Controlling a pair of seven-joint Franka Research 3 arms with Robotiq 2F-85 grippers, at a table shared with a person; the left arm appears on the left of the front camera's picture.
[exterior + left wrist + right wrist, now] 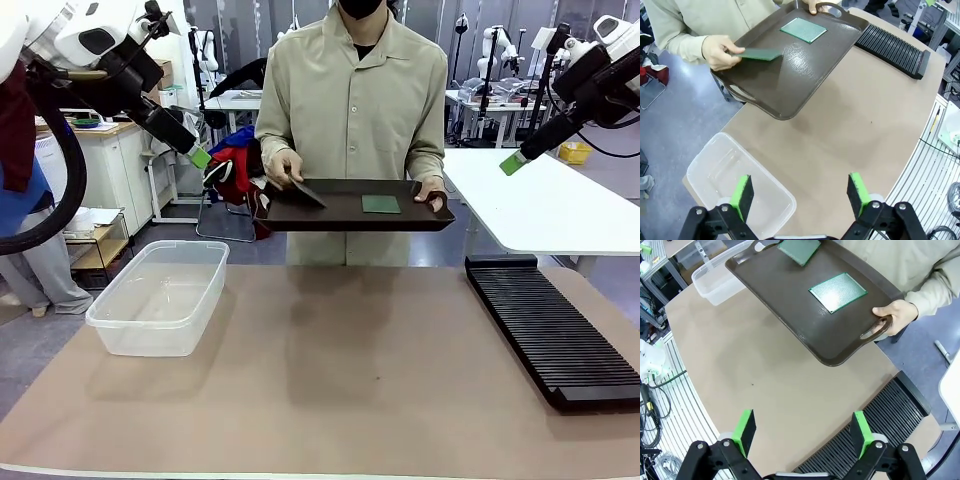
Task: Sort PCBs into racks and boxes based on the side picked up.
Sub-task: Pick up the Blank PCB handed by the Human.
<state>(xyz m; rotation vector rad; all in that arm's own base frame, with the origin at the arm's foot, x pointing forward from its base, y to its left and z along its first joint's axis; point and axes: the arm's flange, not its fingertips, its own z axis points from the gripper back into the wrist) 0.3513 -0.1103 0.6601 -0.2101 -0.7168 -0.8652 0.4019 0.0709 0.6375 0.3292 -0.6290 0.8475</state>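
A person at the far side holds a dark brown tray (345, 217) (790, 85) (785, 295) above the table. One green PCB (381, 204) (803, 30) (837, 292) lies flat on it. The person's hand tilts a second PCB (303, 193) (760, 54) (799, 250) up off the tray. The clear box (160, 295) (730, 180) (720, 277) stands at the table's left, the black slotted rack (550, 325) (892, 47) (875, 440) at its right. My left gripper (200, 157) (800, 195) hangs open high above the box. My right gripper (513, 163) (804, 429) hangs open high above the rack. Both hold nothing.
The tan table top (340, 360) lies bare between box and rack. A white table (540, 205) stands behind at the right. At the left edge stand a cabinet (110, 170) and a thick black cable loop (60, 190).
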